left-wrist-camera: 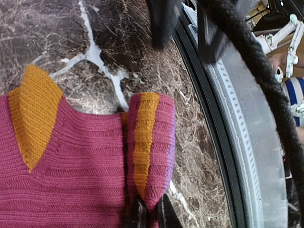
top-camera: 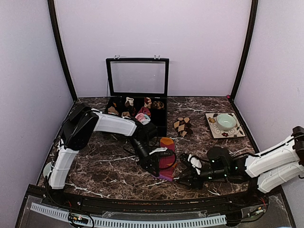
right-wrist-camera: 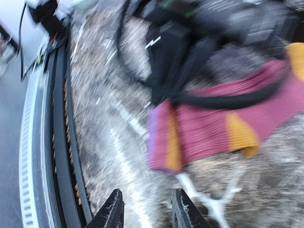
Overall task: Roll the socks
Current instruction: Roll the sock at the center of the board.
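**Left arm** (top-camera: 114, 124): white moulded shells on the long links, bulky black housings at the joints, white column at the base.

**Right arm** (top-camera: 275, 159): same make — two white link shells, black joint housings, and a black wrist block with small lit dots of green and white.

**Left gripper** (top-camera: 160, 167): black, with two narrow dark fingers (left-wrist-camera: 138, 216).

**Right gripper** (right-wrist-camera: 145, 213): black, with two scuffed fingertips (right-wrist-camera: 111, 211), tapered at the ends. White patches show on its upper side in the top view.

**Cabling:** a thick black braided cable (left-wrist-camera: 256, 66) beside the left wrist camera, and a thinner black lead (right-wrist-camera: 228, 102) at the left wrist, blurred.

**Screws, lettering** — too small to tell.
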`<state>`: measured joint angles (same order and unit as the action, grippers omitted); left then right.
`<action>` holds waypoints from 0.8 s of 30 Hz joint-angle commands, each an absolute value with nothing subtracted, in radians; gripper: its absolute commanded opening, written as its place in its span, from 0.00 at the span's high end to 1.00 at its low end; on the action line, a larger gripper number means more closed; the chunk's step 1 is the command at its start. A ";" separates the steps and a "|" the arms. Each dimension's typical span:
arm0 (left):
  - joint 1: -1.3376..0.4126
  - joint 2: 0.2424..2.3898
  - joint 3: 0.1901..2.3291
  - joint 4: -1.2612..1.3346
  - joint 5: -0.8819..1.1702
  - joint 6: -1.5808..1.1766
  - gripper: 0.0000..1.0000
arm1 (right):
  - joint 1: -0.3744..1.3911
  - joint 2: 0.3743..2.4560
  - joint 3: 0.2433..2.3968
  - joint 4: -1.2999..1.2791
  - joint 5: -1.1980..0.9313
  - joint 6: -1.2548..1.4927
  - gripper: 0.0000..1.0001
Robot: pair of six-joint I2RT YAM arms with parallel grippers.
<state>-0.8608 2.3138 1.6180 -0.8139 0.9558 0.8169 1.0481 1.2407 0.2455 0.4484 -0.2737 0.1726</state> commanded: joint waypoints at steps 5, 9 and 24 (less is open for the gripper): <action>-0.859 2.426 1.675 -0.909 0.761 0.718 1.00 | 1.176 1.409 0.374 0.480 -0.204 0.029 0.65; -0.861 2.434 1.679 -0.904 0.700 0.695 1.00 | 1.184 1.453 0.418 0.498 -0.176 -0.006 0.65; -0.865 2.447 1.681 -0.887 0.635 0.670 1.00 | 1.168 1.639 0.448 0.629 -0.123 -0.029 0.70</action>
